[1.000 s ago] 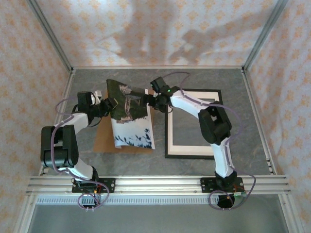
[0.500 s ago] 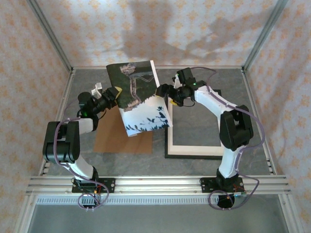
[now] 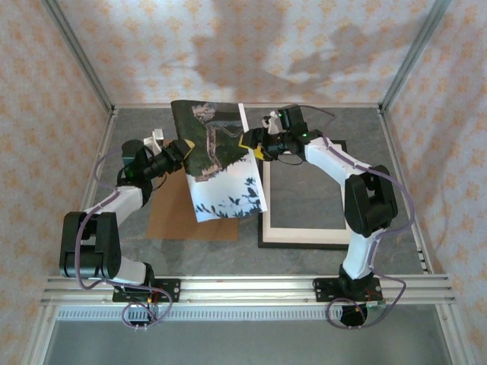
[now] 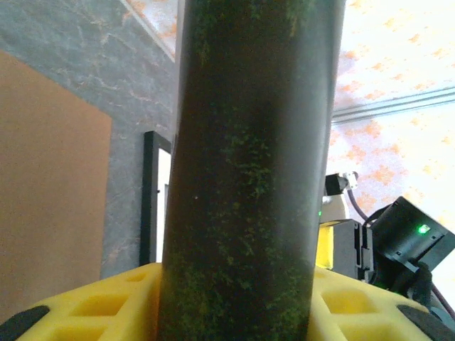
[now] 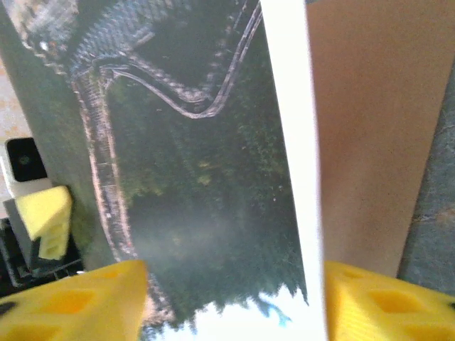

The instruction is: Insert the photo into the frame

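Note:
The photo (image 3: 217, 160) hangs in the air, tilted and curved, between both arms, above the gap between board and frame. Its dark green hill faces up and its pale sky end droops toward the table. My left gripper (image 3: 181, 150) is shut on its left edge; there the photo (image 4: 249, 177) hides the gap between the yellow fingers (image 4: 85, 309). My right gripper (image 3: 255, 144) is closing on its right, white-bordered edge, with the photo (image 5: 192, 163) spanning between its yellow fingers (image 5: 387, 302). The black frame (image 3: 264, 205) lies flat to the right, pale inside.
A brown backing board (image 3: 179, 220) lies on the grey table under and left of the photo, also seen as board (image 5: 370, 121) and board (image 4: 43, 185). Patterned walls and metal rails enclose the table. The frame's left bar (image 4: 151, 199) shows beyond the photo.
The photo was lifted off the brown board and carried right toward the frame; in the last half second it tilted and its pale end sank a little. Both arms moved with it.

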{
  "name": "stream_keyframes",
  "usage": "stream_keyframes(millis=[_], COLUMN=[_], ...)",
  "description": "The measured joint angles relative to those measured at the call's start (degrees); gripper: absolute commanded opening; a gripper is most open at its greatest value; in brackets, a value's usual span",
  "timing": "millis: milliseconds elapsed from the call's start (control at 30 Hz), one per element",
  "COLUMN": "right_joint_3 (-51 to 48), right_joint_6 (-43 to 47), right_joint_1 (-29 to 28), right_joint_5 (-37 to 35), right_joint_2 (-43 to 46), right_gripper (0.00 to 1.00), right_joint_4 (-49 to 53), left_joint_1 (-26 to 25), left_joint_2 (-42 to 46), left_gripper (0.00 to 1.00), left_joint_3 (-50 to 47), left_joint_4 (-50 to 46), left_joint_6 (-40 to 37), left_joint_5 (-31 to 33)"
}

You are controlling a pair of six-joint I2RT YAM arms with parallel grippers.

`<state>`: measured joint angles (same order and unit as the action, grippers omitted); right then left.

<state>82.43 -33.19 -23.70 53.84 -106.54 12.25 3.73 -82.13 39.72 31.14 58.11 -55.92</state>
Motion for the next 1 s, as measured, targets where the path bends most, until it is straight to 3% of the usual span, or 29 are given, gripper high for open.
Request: stream_keyframes(millis=[600,800,1000], right_joint_3=[-4.87,-4.81,-1.64], right_joint_6=[0.26,2.91,4.37], right_joint_1=[1.33,2.38,4.52], right_joint_5=[-0.57,-3.3,-8.96], right_joint_2=[6.75,8.2,10.78], right_gripper=[0.0,0.0,0.0], right_joint_4=[-2.45,2.95,11.74], left_joint_1=[-2.91,-3.85,-4.13], left_joint_2=[-0.09,-0.92,0.39], left_gripper=[0.53,0.73,0.83], left_joint_3=[2.78,2.89,4.81], left_joint_4=[-11.61,-13.51,-24.5], left_joint_6=[-7.19,-8.92,-15.3], left_joint_5=[3.96,5.55,12.76])
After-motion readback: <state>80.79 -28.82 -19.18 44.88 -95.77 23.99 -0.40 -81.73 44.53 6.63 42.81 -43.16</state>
